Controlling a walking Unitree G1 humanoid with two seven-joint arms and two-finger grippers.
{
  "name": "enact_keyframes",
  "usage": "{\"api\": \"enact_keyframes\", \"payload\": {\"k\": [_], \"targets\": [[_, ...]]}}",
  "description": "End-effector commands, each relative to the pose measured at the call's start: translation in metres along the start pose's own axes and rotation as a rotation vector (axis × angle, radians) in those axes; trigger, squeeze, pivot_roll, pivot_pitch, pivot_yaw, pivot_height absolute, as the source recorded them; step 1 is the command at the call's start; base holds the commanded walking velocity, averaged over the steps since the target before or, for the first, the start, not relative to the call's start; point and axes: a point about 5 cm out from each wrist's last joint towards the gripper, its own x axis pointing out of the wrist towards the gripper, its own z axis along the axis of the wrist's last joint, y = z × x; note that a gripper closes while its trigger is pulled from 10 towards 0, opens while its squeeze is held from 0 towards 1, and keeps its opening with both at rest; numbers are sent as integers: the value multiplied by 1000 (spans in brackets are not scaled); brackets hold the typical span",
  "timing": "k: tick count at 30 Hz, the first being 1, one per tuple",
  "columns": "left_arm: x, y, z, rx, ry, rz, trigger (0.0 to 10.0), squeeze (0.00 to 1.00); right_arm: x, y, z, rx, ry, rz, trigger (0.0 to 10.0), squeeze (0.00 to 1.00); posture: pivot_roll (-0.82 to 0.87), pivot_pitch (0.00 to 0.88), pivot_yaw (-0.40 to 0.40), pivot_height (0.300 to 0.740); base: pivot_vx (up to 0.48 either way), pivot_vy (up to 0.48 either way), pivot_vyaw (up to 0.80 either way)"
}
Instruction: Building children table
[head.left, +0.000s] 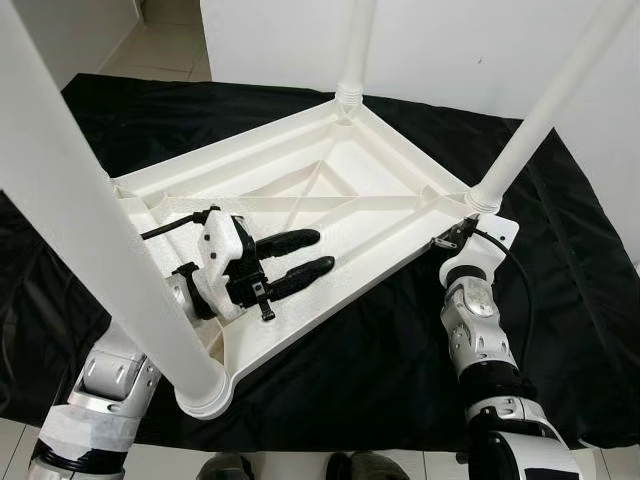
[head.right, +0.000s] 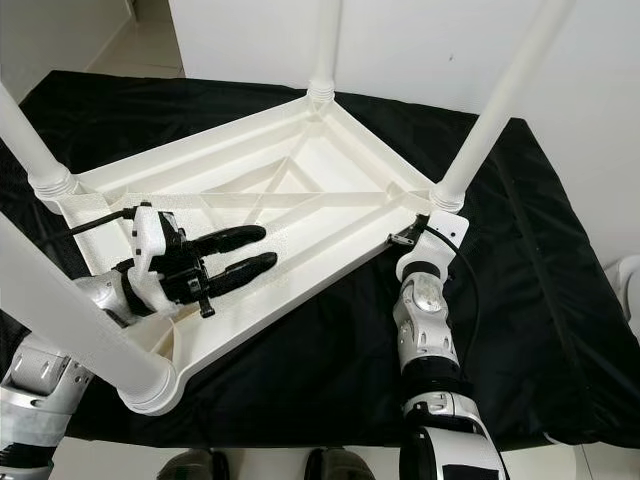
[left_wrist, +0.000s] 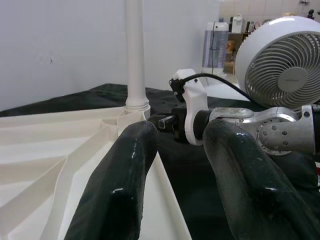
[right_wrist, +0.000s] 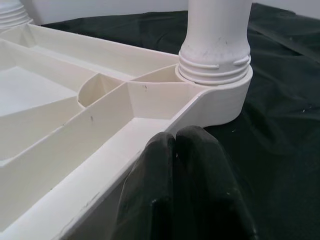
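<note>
A white plastic children's table (head.left: 388, 150) lies upside down on a black cloth, its legs standing up from the corners. My left gripper (head.left: 322, 250) hovers open over the ribbed underside near the front-left leg (head.left: 90, 230), fingers pointing towards the right side. The left wrist view looks between the open fingers (left_wrist: 120, 190) at the right corner leg (left_wrist: 135, 55). My right gripper (right_wrist: 175, 137) is shut with nothing in it, its tips against the table's rim beside the right leg's socket (right_wrist: 215, 65). The right gripper (head.left: 452, 241) sits at that corner below the right leg (head.left: 545, 100).
The black cloth (head.left: 560, 260) covers the whole work surface, with its edges close on the near side. A white wall rises behind the far leg (head.left: 355, 50). A white fan (left_wrist: 282, 70) stands to the right. Dark shoes (head.left: 225, 467) show at the bottom edge.
</note>
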Motion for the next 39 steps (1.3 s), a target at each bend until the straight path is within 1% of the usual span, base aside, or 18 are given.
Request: {"api": "enact_keyframes", "payload": {"k": [1, 4, 7, 10, 11, 14, 16, 17, 19, 22, 24, 25, 28, 31, 34, 36, 38, 39], "targets": [[4, -7, 5, -2, -18, -23, 10000, 0, 3, 3, -6, 36, 48, 21, 10000, 0, 123, 80, -82, 740, 0, 0, 0], [5, -9, 7, -3, -22, -30, 10000, 0, 5, 5, -6, 49, 57, 30, 10000, 0, 123, 80, -82, 740, 0, 0, 0], [9, -14, 12, -7, -39, -44, 10000, 0, 12, 10, -4, 75, 73, 55, 10000, 0, 120, 76, -82, 740, 0, 0, 0], [9, -14, 12, -7, -39, -44, 10000, 0, 12, 10, -4, 75, 73, 55, 10000, 0, 120, 76, -82, 740, 0, 0, 0], [12, -17, 15, -3, -52, -47, 10000, 0, 17, 15, -3, 79, 89, 84, 10000, 0, 121, 74, -80, 740, 0, 0, 0], [14, -20, 18, -6, -61, -55, 10000, 0, 19, 20, -3, 83, 104, 110, 10000, 0, 121, 75, -80, 740, 0, 0, 0], [14, -20, 18, -6, -61, -55, 10000, 0, 19, 20, -3, 83, 104, 110, 10000, 0, 121, 75, -80, 740, 0, 0, 0], [14, -21, 18, -8, -58, -63, 10000, 0, 20, 25, -4, 94, 116, 144, 10000, 0, 123, 75, -78, 740, 0, 0, 0], [14, -21, 18, -8, -58, -63, 10000, 0, 20, 25, -4, 94, 116, 144, 10000, 0, 123, 75, -78, 740, 0, 0, 0], [12, -27, 22, -25, -52, -109, 10000, 0, 20, 46, -4, 75, 127, 264, 10000, 0, 129, 85, -75, 740, 0, 0, 0], [11, -28, 23, -27, -50, -121, 10000, 0, 20, 49, -4, 73, 128, 283, 10000, 0, 129, 85, -75, 740, 0, 0, 0], [10, -30, 23, -37, -46, -132, 10000, 0, 19, 54, -4, 87, 131, 312, 10000, 0, 126, 89, -69, 740, 0, 0, 0], [9, -30, 25, -51, -39, -142, 10000, 0, 18, 62, -5, 58, 136, 380, 10000, 0, 123, 90, -65, 740, 0, 0, 0], [10, -30, 26, -58, -39, -148, 10000, 0, 18, 64, -5, 68, 134, 397, 10000, 0, 118, 95, -57, 740, 0, 0, 0], [10, -30, 27, -58, -40, -150, 10000, 0, 20, 62, -4, 64, 113, 377, 10000, 0, 115, 96, -52, 740, 0, 0, 0], [11, -31, 29, -59, -41, -158, 10000, 0, 21, 57, -2, 59, 94, 341, 10000, 0, 113, 99, -49, 740, 0, 0, 0], [12, -29, 30, -53, -22, -145, 10000, 0, 21, 42, 2, 36, 32, 257, 10000, 0, 109, 103, -40, 740, 0, 0, 0], [12, -29, 30, -53, -22, -145, 10000, 0, 21, 42, 2, 36, 32, 257, 10000, 0, 109, 103, -40, 740, 0, 0, 0]]}}
